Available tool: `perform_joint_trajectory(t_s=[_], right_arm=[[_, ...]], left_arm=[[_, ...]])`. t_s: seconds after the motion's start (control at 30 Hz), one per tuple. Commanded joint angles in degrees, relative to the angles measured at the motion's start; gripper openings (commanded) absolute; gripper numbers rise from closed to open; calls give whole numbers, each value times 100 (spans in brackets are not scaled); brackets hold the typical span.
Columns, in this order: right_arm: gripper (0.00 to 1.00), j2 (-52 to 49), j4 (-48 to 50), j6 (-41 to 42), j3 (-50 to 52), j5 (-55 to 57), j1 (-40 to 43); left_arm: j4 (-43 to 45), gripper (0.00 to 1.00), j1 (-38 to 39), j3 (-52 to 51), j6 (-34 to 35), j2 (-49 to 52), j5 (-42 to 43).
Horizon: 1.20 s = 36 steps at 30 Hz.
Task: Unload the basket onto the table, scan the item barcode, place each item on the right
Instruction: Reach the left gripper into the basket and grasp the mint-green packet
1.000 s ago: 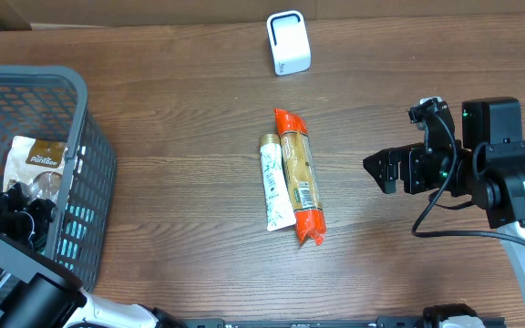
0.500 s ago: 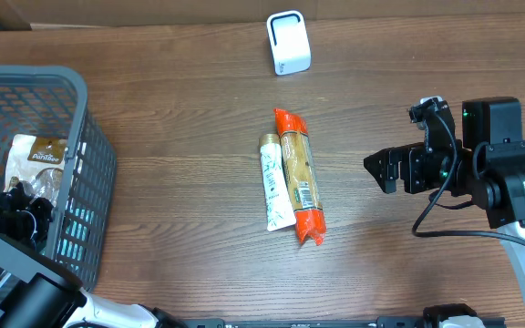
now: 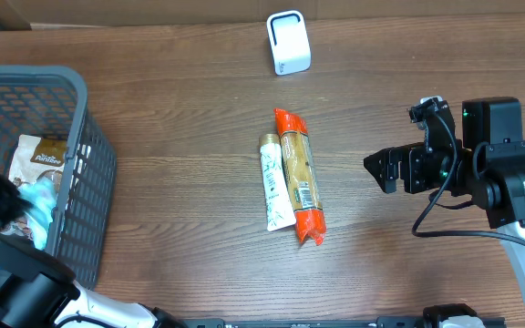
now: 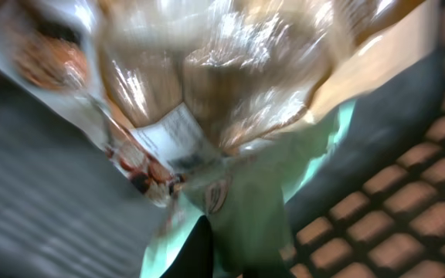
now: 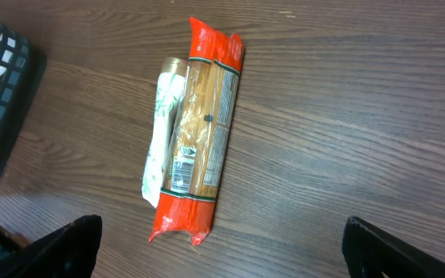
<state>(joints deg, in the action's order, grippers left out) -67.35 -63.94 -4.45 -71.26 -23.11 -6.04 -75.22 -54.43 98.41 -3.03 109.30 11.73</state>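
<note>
**As the left arm reached into the basket: layout of the scanning station**

Where the worktop [image 3: 180,109] met its left edge stood a grey mesh basket [image 3: 80,155]. It held a brown snack bag [image 3: 36,153] and a mint-green packet [image 3: 40,199]. The left arm's fingers [image 4: 199,259] were down inside the basket and closed. In the blurred left wrist view, the mint-green packet ran down to them beneath a crinkled clear wrapper [image 4: 207,69]. Whether they actually pinched it could not be told.

At mid-worktop lay a long pasta packet with orange ends [image 3: 299,178]. A white-and-green tube [image 3: 272,182] touched its left side, and the two lay parallel. A white barcode scanner [image 3: 288,43] stood upright near the far edge, well apart from both.

On the right, the right arm's fingers [image 3: 383,170] were spread wide and held nothing. They pointed toward the pasta packet from well to its right. In the right wrist view, the packet and tube lay between the two finger tips.
</note>
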Motion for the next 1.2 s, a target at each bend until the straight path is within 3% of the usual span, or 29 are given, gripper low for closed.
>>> perform_joint_trajectory(t_s=[0.0, 0.23, 0.43, 0.47, 0.5, 0.57, 0.63, 0.8, 1.17], right_arm=[[100, 2, 81, -11, -146, 11, 7], [100, 2, 57, -11, -146, 11, 7], [100, 2, 52, -11, -146, 11, 7], [100, 2, 52, -11, -146, 11, 7], [100, 2, 52, -11, -146, 13, 7], [100, 2, 52, -11, -146, 13, 7], [100, 2, 55, -11, -146, 13, 7], [100, 2, 57, -11, -146, 13, 7], [100, 2, 33, -11, -146, 11, 7]], left_arm=[[-363, 4, 208, 1108, 326, -125, 61], [-988, 4, 835, 2686, 328, -225, -28], [-1051, 7, 1038, 2662, 695, -214, -310], [-1043, 25, 1034, 2544, 844, -205, -339], [-1029, 53, 1012, 2430, 942, -203, -341], [-960, 75, 966, 2092, 1106, -197, -378], [-857, 81, 903, 1733, 1399, -195, -549], [-302, 89, 612, 699, 2022, -195, -562], [1620, 89, 341, -1113, 2728, -181, -474]])
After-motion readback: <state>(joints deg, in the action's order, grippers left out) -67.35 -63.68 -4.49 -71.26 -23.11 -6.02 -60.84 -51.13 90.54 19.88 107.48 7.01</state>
